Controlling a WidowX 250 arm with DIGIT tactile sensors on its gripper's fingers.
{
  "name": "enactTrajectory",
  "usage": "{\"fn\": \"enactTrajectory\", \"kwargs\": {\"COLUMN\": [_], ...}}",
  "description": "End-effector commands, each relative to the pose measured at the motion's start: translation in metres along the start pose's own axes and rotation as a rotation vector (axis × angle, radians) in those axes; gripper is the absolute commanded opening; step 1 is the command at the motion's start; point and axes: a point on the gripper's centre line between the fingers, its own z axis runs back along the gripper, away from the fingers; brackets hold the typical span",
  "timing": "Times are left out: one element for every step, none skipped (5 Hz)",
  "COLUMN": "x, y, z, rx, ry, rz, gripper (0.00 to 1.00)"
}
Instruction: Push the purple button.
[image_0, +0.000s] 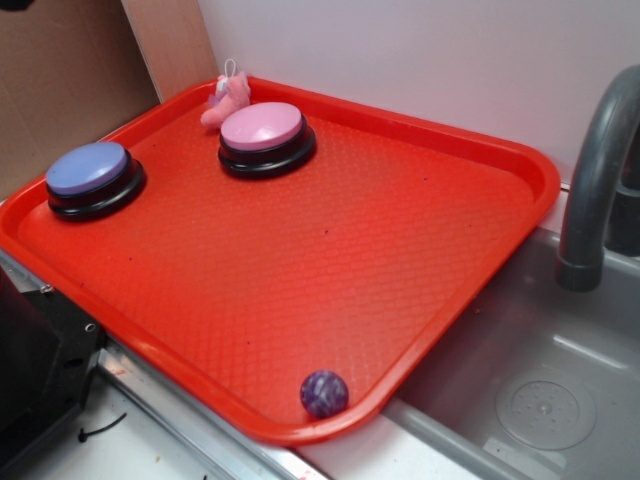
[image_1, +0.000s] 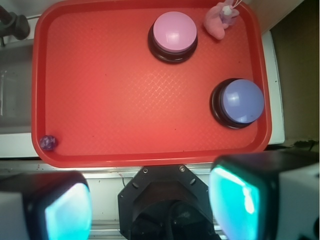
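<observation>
End effector (image_1: 150, 202) hangs released, high above tray (image_1: 125, 150), giving a full overview; purple button (image_1: 242, 101) sits untouched beside pink button (image_1: 174, 33).

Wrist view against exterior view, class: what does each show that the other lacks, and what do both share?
Only the wrist view shows the gripper: two fingers spread apart at the bottom edge, above the robot's black base. Only the exterior view shows the sink drain. Both show the red tray, purple button, pink button, pink plush toy and small ball.
</observation>
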Motion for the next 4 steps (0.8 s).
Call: {"fn": "enactTrajectory", "kwargs": {"x": [0.000, 0.023, 0.032, 0.037], "y": [0.000, 0.050, 0.094, 0.127], "z": [0.000, -0.022, -0.040, -0.062], "rx": [0.000, 0.008, -0.005, 0.058], "ry": [0.000, 0.018, 0.003, -0.059], "rz": [0.000, 0.130, 0.193, 0.326], "gripper": [1.00, 1.00, 1.00, 1.00]}}
